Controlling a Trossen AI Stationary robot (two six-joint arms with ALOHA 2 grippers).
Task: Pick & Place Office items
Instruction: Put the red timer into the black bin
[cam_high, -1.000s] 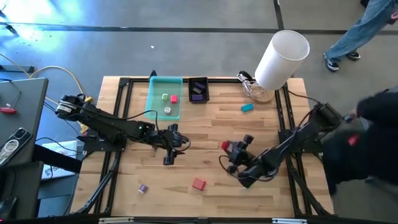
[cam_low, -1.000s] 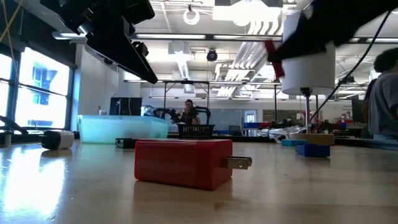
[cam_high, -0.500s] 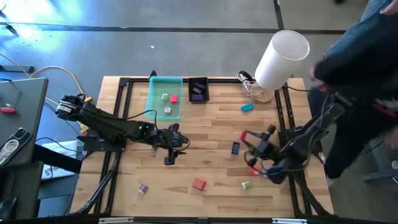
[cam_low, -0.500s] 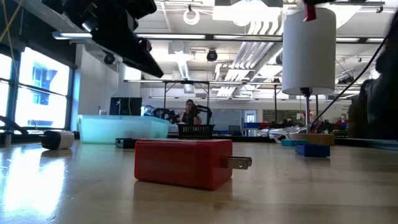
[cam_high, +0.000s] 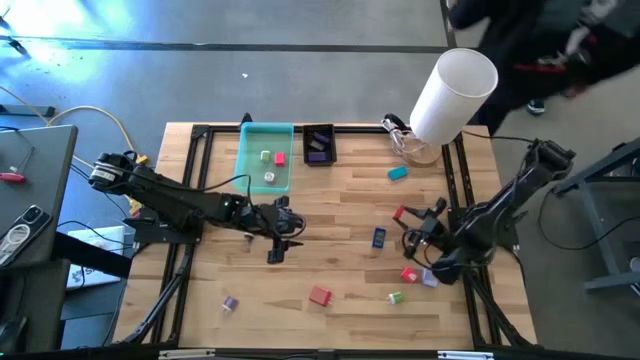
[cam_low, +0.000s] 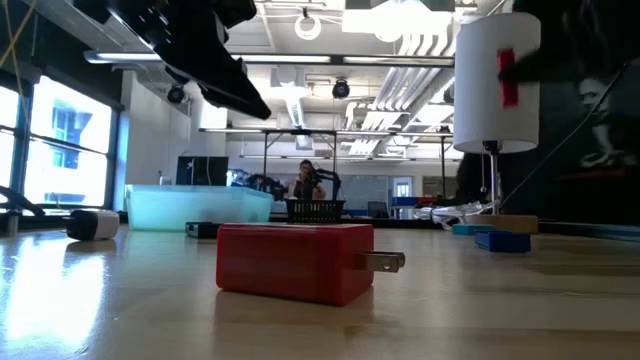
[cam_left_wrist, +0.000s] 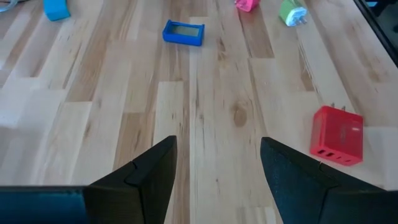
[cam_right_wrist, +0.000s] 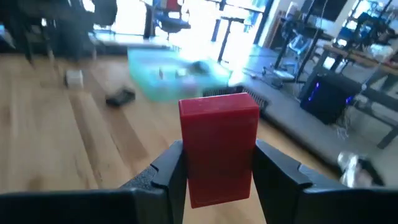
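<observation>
Right end effector (cam_right_wrist: 214, 163) clamped on a red block (cam_right_wrist: 219, 146), plain rectangular, held above the bench (cam_high: 340, 220) nr its right edge. Left end effector (cam_left_wrist: 217, 158) fingers apart, nothing between, mid-bench. Red plug charger (cam_high: 319, 295) w/ two prongs lies nr front edge; blue piece (cam_high: 379, 238), green piece (cam_high: 396, 296) and pink piece (cam_high: 408, 273) beside right arm. Mostly bare wood between the arms.

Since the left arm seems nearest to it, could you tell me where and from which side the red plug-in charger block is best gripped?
Grip the red charger block across its two long flat sides, coming straight down from above. It lies flat on the table with its prongs pointing sideways, so those faces look clear, and the open left gripper probably spans them.
</observation>
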